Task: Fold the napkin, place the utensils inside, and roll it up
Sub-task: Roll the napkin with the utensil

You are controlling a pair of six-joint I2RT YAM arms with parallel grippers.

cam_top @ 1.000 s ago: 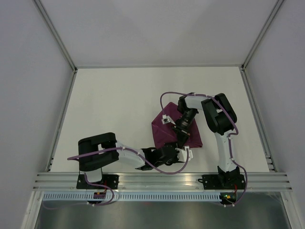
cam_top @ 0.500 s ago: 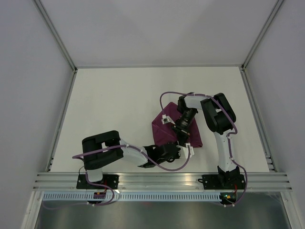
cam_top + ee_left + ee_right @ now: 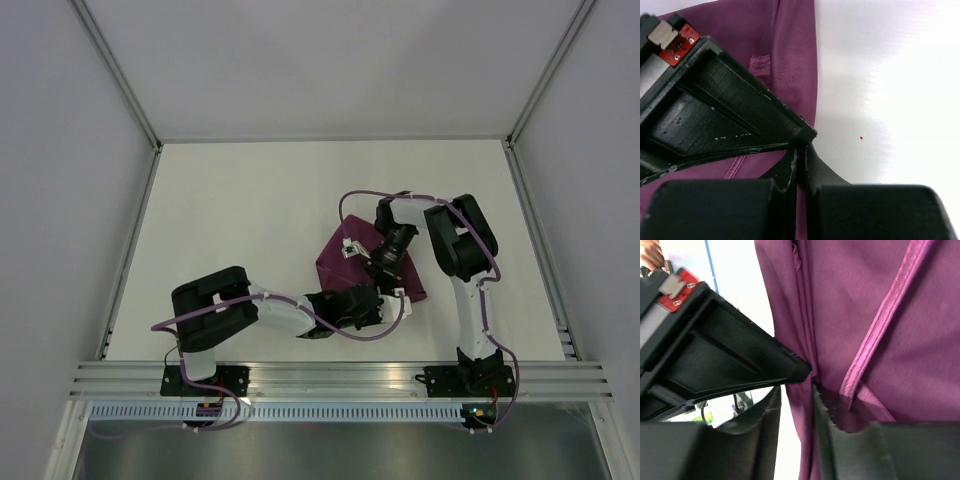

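Each wrist carries a small red plate (image 3: 679, 41) with a silver clip beside it, set on the black housing up and to the left of the fingers. Any lettering on it is too small to read. The right wrist view shows the same plate (image 3: 676, 289).

The left gripper (image 3: 802, 150) has its jaws pressed together, with only a hairline slit between the fingers (image 3: 825, 175). They meet right on the edge of the napkin (image 3: 333, 264), and a thin bit of that edge appears to be nipped between them, though the housing hides much of the contact. The purple cloth spreads ahead of this gripper and to its left. A small sewn tab (image 3: 760, 64) of the same fabric lies ahead of the fingertips. To the gripper's right is the bare white table (image 3: 890, 90).

The right gripper (image 3: 797, 390) stands partly spread. A bunched fold of the napkin runs down between its fingers (image 3: 832, 412) and lies against the right-hand one. A sliver of table shows between the cloth and the left-hand one. The rest of the cloth fills the view ahead of this gripper and to its right. A brighter hem band (image 3: 880, 325) slants down towards the right finger.

From above, the two grippers sit close together over the crumpled napkin.
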